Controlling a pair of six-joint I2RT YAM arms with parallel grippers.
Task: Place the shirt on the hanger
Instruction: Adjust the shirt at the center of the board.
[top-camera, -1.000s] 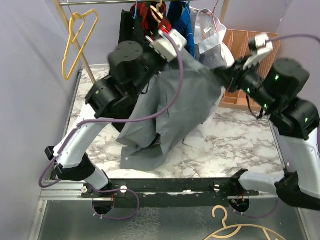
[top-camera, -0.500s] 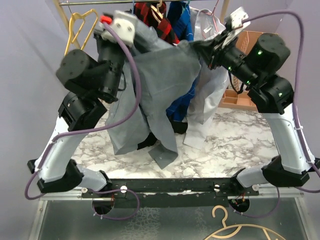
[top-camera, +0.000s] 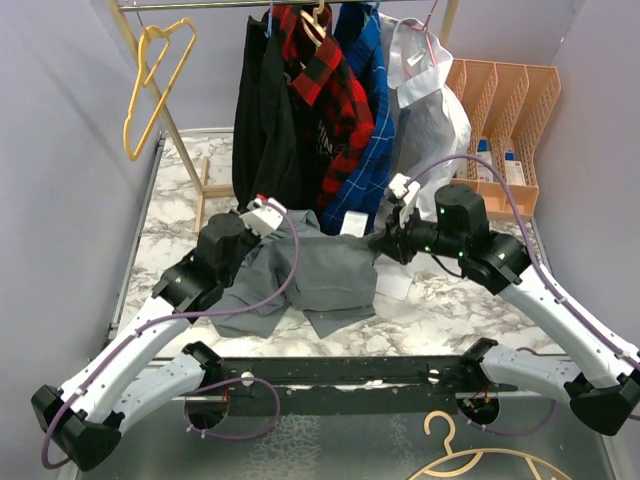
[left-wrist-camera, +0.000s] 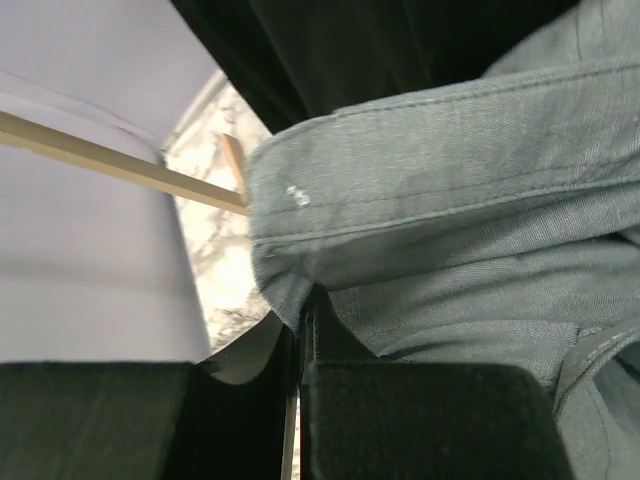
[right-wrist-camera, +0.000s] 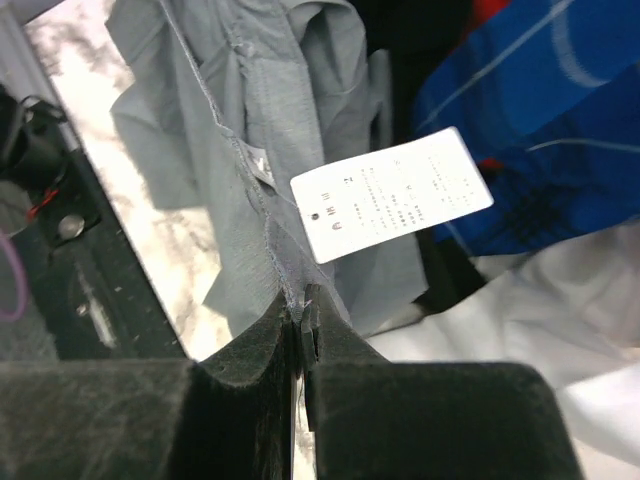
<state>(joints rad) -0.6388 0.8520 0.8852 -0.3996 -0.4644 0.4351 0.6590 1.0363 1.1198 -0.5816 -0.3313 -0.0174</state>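
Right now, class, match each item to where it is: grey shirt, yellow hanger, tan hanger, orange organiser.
1. grey shirt
2. yellow hanger
3. tan hanger
4. orange organiser

A. on the near ledge
B. far right of the table
C. pinched by left end effector and right end effector
D. hanging at left end of rack

Pairs: 1-C, 2-D, 3-A, 4-B

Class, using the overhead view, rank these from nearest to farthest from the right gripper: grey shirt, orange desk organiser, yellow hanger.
1. grey shirt: pinched in the right gripper, mid-table.
2. orange desk organiser: back right corner.
3. yellow hanger: hanging at the back left.
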